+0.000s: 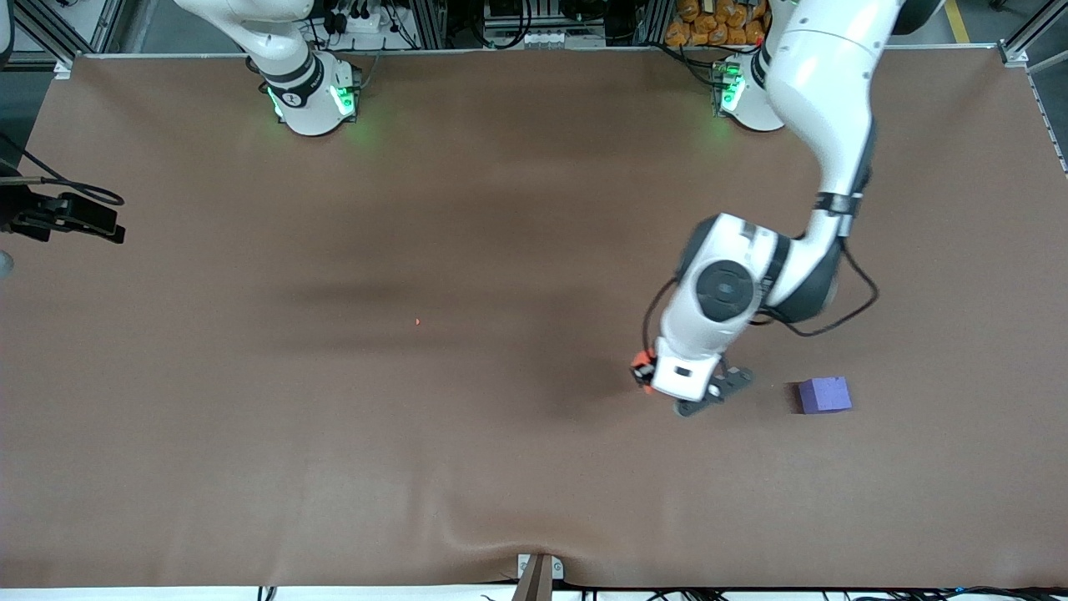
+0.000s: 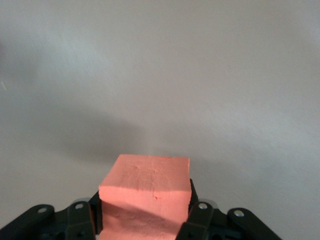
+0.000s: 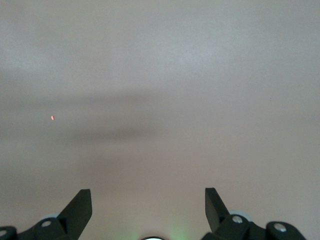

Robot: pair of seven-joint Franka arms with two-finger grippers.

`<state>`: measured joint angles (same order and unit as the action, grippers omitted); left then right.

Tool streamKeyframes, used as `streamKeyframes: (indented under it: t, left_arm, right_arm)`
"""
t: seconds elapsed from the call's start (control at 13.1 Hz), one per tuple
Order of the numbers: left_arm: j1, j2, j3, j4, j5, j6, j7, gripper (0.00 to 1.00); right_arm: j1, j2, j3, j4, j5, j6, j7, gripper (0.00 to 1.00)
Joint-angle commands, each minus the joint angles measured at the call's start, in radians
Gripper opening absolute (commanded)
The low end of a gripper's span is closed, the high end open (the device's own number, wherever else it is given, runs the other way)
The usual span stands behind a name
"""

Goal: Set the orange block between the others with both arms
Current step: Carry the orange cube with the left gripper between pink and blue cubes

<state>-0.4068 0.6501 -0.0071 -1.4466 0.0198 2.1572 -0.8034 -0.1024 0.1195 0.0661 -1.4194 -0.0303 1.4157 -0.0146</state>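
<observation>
The right arm waits with its green-lit base (image 1: 313, 96) and lowest links in the front view, at the top of the desk (image 1: 334, 434), and its gripper at the left edge. Its wrist view shows the right gripper (image 3: 148, 202) over bare brown desk surface, its two black fingers (image 3: 77, 210) spread wide apart with nothing between them. A tiny orange-red speck (image 1: 417, 321) lies on the desk near the middle, well apart from everything else; it shows also in the right wrist view.

The left arm (image 1: 822, 108) rises from its base, bends at the elbow and folds down toward the front camera, its wrist pointing at the desk. The left gripper (image 1: 667, 388) is raised above the desk, and its fingers (image 2: 200, 220) are pinching the orange block (image 2: 147, 192) from both sides. In the front view only an orange corner of that block peeks out beside the white wrist housing.

The purple cube (image 1: 824, 395) rests on the desk near the gripper, toward the left arm's end of the desk, apart from the fingers. The held block does not touch the desk.
</observation>
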Motion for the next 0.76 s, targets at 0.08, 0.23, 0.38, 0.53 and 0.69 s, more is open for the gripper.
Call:
streamKeyframes:
  t: [0.08,0.23,0.38,0.53,0.69]
  left_arm:
    - [0.139,-0.059,-0.014,-0.011,-0.014,-0.117,0.260,0.00]
    - [0.221,-0.067,-0.014,-0.024,-0.014,-0.183,0.431,0.00]
    - [0.316,-0.090,-0.014,-0.089,-0.012,-0.195,0.612,0.00]
    - [0.420,-0.105,-0.036,-0.155,-0.015,-0.186,0.768,0.00]
    - [0.463,-0.136,-0.070,-0.224,-0.014,-0.166,0.776,0.00]
  right_arm:
    - [0.039,-0.017,-0.015,-0.015,-0.013,0.000,0.002,1.00]
    - [0.046,-0.017,-0.019,-0.015,-0.011,-0.007,0.001,1.00]
    - [0.049,-0.017,-0.019,-0.015,0.015,-0.035,0.001,1.00]
    - [0.061,-0.023,-0.019,-0.010,0.021,-0.038,0.001,1.00]
    - [0.061,-0.023,-0.017,-0.007,0.023,-0.038,-0.002,1.00]
